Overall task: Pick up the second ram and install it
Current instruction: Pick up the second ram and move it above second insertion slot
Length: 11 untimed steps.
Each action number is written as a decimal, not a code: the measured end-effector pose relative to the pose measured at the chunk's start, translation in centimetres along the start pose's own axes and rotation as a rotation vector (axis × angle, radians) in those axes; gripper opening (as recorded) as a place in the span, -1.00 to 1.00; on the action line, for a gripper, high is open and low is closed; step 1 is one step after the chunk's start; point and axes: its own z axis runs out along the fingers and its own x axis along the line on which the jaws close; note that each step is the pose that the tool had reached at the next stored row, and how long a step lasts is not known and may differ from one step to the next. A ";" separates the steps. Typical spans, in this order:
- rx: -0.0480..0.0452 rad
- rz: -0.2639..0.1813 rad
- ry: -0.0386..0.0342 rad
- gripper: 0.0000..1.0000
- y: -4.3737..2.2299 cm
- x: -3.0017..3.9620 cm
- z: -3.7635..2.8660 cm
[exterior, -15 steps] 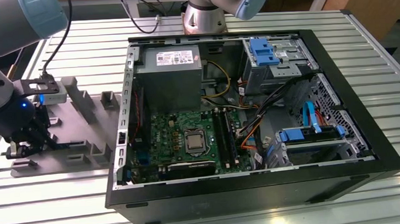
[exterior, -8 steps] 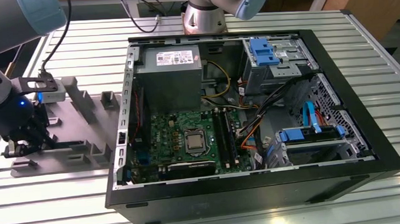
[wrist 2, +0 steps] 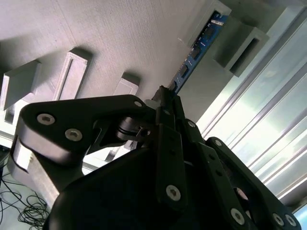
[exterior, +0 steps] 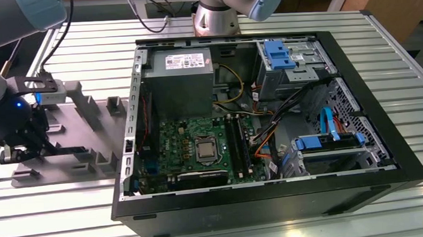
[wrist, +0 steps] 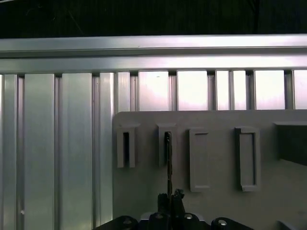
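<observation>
Over at the exterior view's left, the hand [exterior: 26, 153] hangs low over a grey slotted holder [exterior: 84, 156] on the table [exterior: 58, 211], beside the open computer case [exterior: 385, 164]. From the second wrist view, its fingers [wrist 2: 168, 143] are pinched closed on the second ram [wrist 2: 194, 52], whose far end sits in a holder slot. From the first wrist view, the ram stands edge-on between the fingertips.

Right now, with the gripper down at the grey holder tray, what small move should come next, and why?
Probably a slow, straight lift. The gripper looks to have its fingers shut on the second ram, whose far end sits in a slot of the grey holder; tilting could bind it there.
</observation>
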 end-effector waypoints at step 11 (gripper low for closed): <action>-0.0001 0.000 0.0000 -0.72 0.00 -0.01 -0.65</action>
